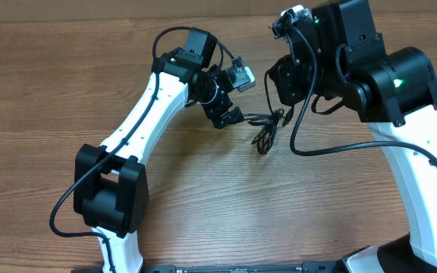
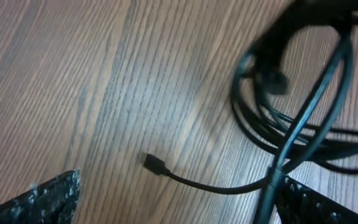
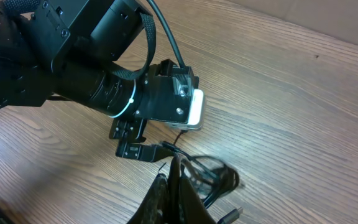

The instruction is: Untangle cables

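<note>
The cables [image 1: 266,130] hang as a small tangled black bundle above the wooden table between the two arms. My right gripper [image 3: 178,186] is shut on strands of the cables [image 3: 211,173] and holds them up from above; in the overhead view it [image 1: 284,114] is at the bundle's top. A silver-tipped plug [image 3: 231,214] hangs beside it. My left gripper [image 2: 179,182] is open just left of the bundle [image 2: 291,127]. One strand runs along its right finger, and a loose plug end [image 2: 154,163] is between its fingers. The left gripper also shows in the overhead view [image 1: 232,118].
The two wrists are close together over the middle of the far half of the table [image 1: 203,197]. The left arm's wrist and white camera block [image 3: 194,109] sit directly behind the bundle in the right wrist view. Thick arm wires [image 1: 309,144] loop down from the right arm.
</note>
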Motion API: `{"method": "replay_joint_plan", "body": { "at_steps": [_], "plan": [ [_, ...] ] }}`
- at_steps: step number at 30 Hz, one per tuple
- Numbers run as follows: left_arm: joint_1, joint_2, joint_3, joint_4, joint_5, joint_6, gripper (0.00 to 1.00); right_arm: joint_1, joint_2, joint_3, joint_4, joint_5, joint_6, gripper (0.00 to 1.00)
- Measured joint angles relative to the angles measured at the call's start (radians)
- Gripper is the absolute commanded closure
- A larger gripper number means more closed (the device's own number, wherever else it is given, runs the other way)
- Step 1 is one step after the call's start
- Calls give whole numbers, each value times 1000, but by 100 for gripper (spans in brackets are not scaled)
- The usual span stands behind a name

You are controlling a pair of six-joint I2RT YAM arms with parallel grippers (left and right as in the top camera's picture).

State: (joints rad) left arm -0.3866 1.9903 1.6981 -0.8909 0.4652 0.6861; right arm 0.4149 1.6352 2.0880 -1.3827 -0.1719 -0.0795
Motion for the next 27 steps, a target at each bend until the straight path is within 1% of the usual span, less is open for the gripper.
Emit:
{"method": "replay_joint_plan", "body": {
  "at_steps": [7,8,9,10,11,12,13,14,15,16,17,18,19,27],
  "plan": [
    [0,0,0,45,94,-3,0,0,0,0,-1,0,0,96],
    [0,0,0,50,108,-3,3,0,0,0,0,0,0,96],
    [0,0,0,51,118,-3,12,0,0,0,-1,0,0,96],
    [0,0,0,51,131,-6,25,0,0,0,0,-1,0,96],
    [0,0,0,51,143,-10,46,0,0,0,0,0,0,96],
    [0,0,0,51,153,-10,60,0,0,0,-1,0,0,96],
    [0,0,0,51,161,-8,69,0,0,0,0,-1,0,96],
    [0,0,0,51,169,-8,72,0,0,0,0,-1,0,96],
    [0,0,0,50,173,-7,66,0,0,0,-1,-1,0,96],
    [0,0,0,50,179,-5,53,0,0,0,0,0,0,96],
    [0,0,0,48,183,-4,20,0,0,0,-1,0,0,95],
    [0,0,0,44,188,-4,5,0,0,0,-1,-1,0,93],
    [0,0,0,39,190,-6,1,0,0,0,0,-2,0,92],
    [0,0,0,-24,187,3,0,0,0,2,3,-4,-3,91]
  ]
}}
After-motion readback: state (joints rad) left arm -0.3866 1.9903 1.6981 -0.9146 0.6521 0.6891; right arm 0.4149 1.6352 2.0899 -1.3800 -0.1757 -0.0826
